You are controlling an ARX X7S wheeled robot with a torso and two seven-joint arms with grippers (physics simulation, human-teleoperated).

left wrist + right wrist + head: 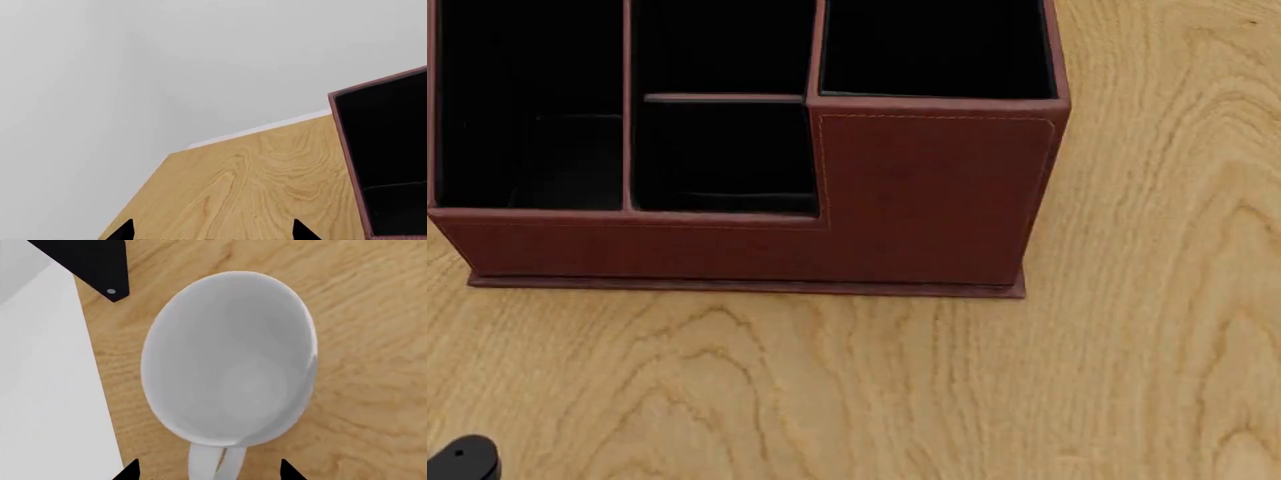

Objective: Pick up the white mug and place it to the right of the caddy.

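You had a light wood-grain bench (pixel 961 390) under everything. The caddy (pixel 934 190) sat flat on it, its base strip touching the wood. The white mug (pixel 230 360) stood upright on the same bench near its edge, mouth open upward, handle visible.

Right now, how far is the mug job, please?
Early stage. Done: the right gripper is positioned directly above the white mug, fingertips flanking its handle. In hand: nothing is gripped; the mug stands on the table. Left: grasp it, lift it, and set it right of the caddy, where bare wood shows.
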